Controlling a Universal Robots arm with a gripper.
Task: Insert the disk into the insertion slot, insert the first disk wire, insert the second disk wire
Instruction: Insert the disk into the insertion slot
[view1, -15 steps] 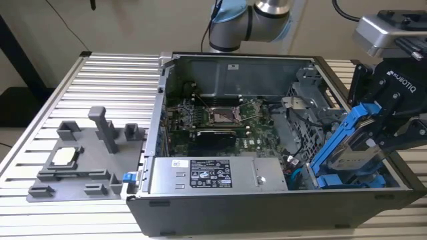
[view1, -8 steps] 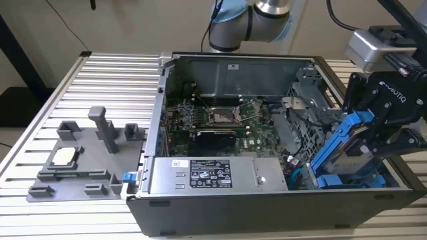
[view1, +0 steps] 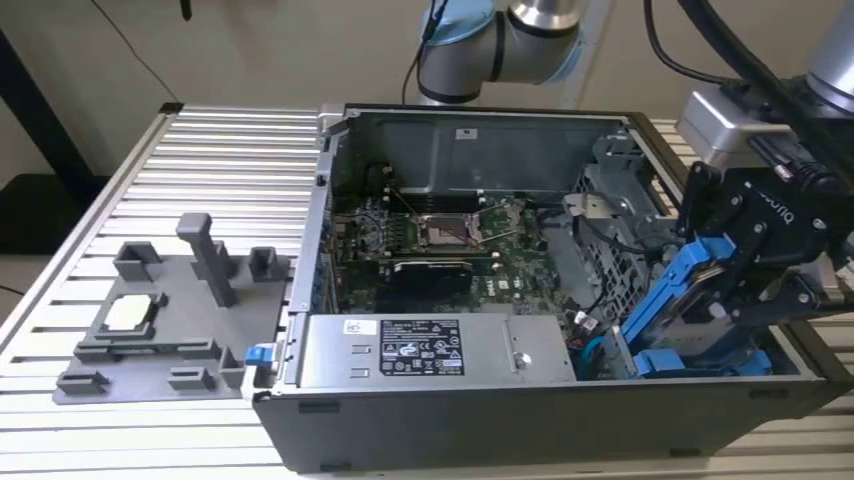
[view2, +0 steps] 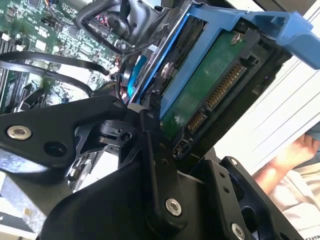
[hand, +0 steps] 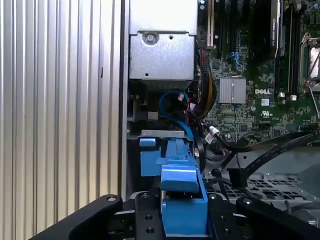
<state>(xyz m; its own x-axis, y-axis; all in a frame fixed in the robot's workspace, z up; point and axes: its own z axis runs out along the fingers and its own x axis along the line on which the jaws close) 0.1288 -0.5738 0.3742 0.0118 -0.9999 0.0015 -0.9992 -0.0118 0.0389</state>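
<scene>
Black hand clamps the tilted disk, blue-framed, green circuit board exposed.

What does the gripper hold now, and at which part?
The gripper holds the disk, clamped on two opposite sides of its blue carrier, near one end.

A ribbed metal surface carries an open dark computer case. Inside lie a green motherboard and a grey labelled power-supply box near the front wall. A grey moulded fixture sits beside the case on the exterior view's left.
</scene>
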